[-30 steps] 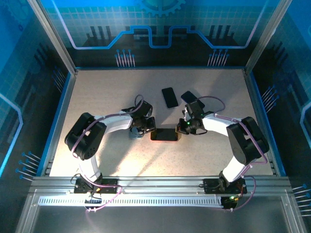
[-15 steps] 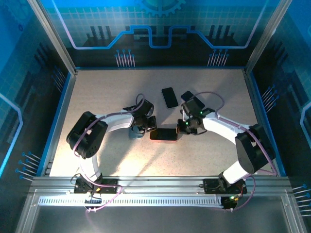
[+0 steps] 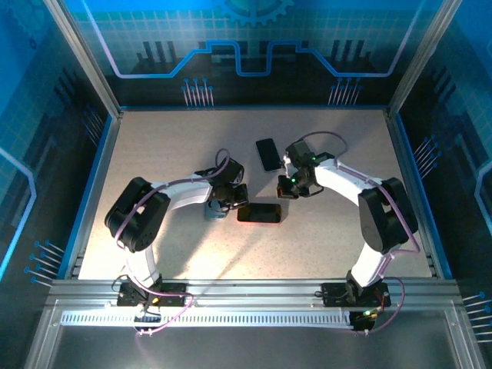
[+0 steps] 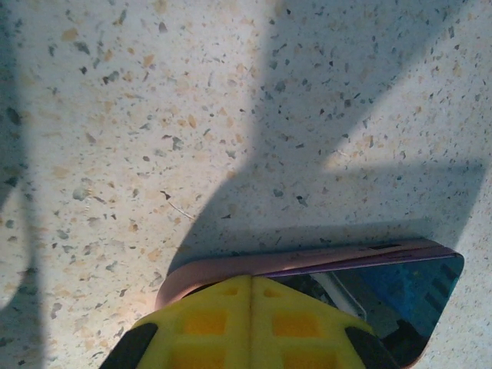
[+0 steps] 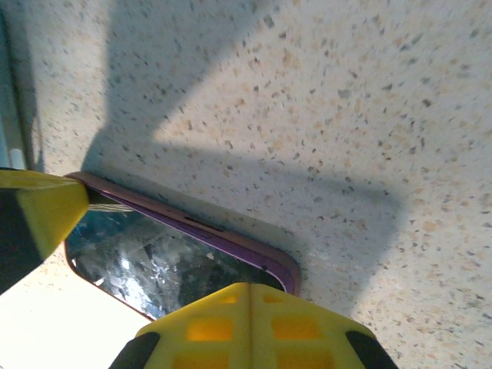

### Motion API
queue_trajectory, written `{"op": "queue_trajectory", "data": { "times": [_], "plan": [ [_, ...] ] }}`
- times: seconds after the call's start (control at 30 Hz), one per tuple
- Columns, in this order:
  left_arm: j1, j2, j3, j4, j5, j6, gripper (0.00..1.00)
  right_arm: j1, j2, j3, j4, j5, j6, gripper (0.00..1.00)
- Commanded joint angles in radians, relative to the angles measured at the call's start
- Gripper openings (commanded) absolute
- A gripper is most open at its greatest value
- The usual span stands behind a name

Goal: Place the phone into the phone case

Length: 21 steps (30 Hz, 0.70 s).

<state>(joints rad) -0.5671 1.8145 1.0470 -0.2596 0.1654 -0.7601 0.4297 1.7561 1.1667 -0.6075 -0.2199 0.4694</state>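
nearest the arm bases, around the middle of the speckled beige stone-pattern counter [image 3: 154, 138], the left end effector [image 3: 221, 206] is clenched with nothing between its yellow pads [image 4: 207, 327]. the pads sit at the end of the glossy black slab-shaped phone [image 3: 259, 213] that is nearer the left arm, apparently touching it. the phone lies flat, screen up, lengthwise across the counter's centre. the thin mauve-pink rim of the plastic phone case [image 4: 231, 269] runs round its edge, so it looks seated, or very nearly.

i'd judge the phone stiff and fairly light, with a slick glass face that pads will skid on and that could scratch or crack under a hard point load. the case rim looks more yielding and grippier, so the long side edges are the place to pinch. the corners are the place to press down with shut fingertips.

just beyond the phone's other end, the right end effector [image 3: 290, 187] is likewise clenched and empty. it is close to that corner, but i cannot tell if it touches.

count: one phone, one case around it, two end effectors. further toward the far edge lie two more dark flat slabs [image 3: 268, 154]; whether they are phones or spare cases i cannot say.
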Motion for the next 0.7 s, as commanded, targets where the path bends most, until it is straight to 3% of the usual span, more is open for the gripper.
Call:
{"op": "queue_trajectory", "data": {
  "times": [0.0, 0.67],
  "plan": [
    [-0.01, -0.004, -0.045, -0.096, -0.035, 0.007, 0.03, -0.009, 0.024, 0.012, -0.027, -0.043, -0.025, 0.0],
    [-0.009, -0.042, -0.124, -0.08, -0.031, -0.013, 0.03, 0.0, 0.119, -0.027, -0.009, -0.04, -0.038, 0.0]
  ]
}}
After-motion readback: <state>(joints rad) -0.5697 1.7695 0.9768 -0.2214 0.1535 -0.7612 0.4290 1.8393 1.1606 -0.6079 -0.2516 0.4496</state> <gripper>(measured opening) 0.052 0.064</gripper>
